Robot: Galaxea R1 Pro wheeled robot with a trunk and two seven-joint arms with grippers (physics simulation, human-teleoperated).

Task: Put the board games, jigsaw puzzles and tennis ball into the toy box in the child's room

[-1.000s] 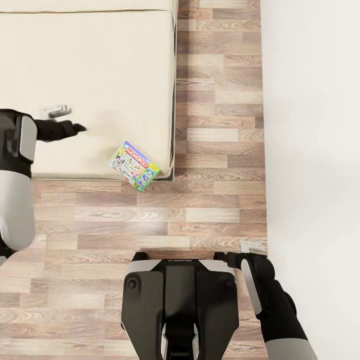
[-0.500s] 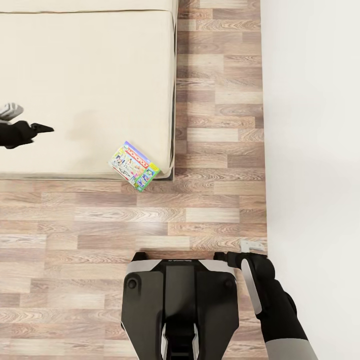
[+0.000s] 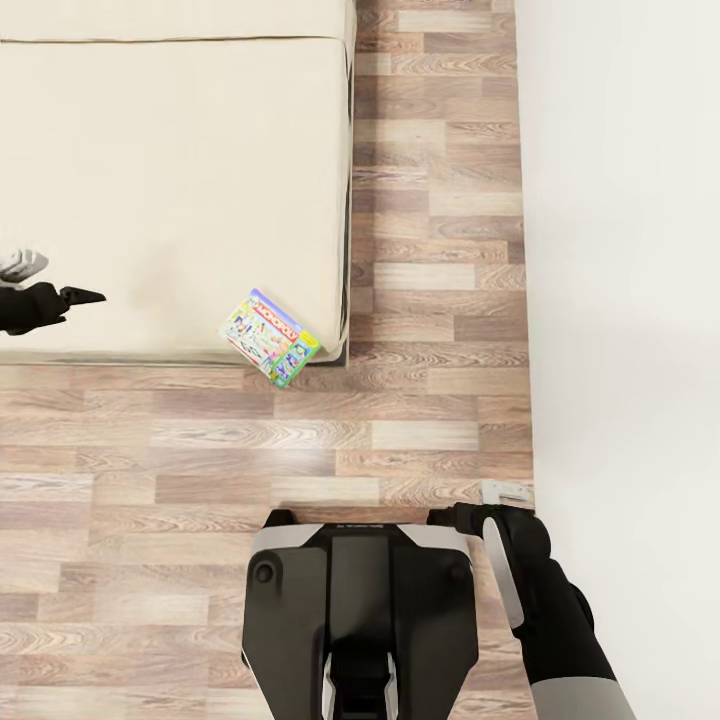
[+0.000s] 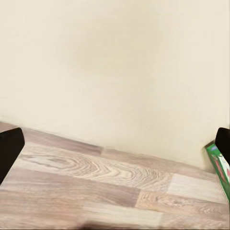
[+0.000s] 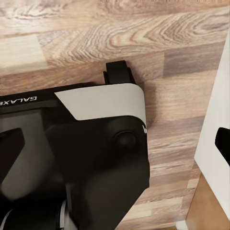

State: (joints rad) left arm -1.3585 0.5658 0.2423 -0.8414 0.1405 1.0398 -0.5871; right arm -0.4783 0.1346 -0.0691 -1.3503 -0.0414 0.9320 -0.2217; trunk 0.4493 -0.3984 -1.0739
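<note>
Compared with a second ago, the left arm has pulled way back: its grey forearm used to cover the left side of the head view, now just the dark left gripper [image 3: 75, 296] pokes in over the near edge of the wide beige mattress bed [image 3: 180, 180]. The whole picture has also slid down a touch since half a second ago, so that's the camera moving, not the stuff. The flat green-and-white printed cardboard board game [image 3: 270, 337] hasn't budged: it lies tilted on the near right corner of the mattress, one corner hanging just past the edge toward the floor.

Left gripper: in the left wrist view the two dark fingertips [image 4: 9, 148] sit at opposite edges with a wide gap and nothing between them, so it's spread apart and empty. A green sliver of the game box [image 4: 219, 165] shows beside one fingertip. Right gripper [image 3: 503, 491] hangs low by the robot's black-and-grey base [image 3: 360, 600], close to the plain white wall [image 3: 620, 300]; its fingertips are also wide apart in the right wrist view, holding nothing.

Floor is wood-plank laminate [image 3: 300, 450] in mixed brown and pale boards.

Writing: the box has a red "MONOPOLY" banner, and "GALAXEA" is printed on the base [image 5: 72, 143] in the right wrist view.
</note>
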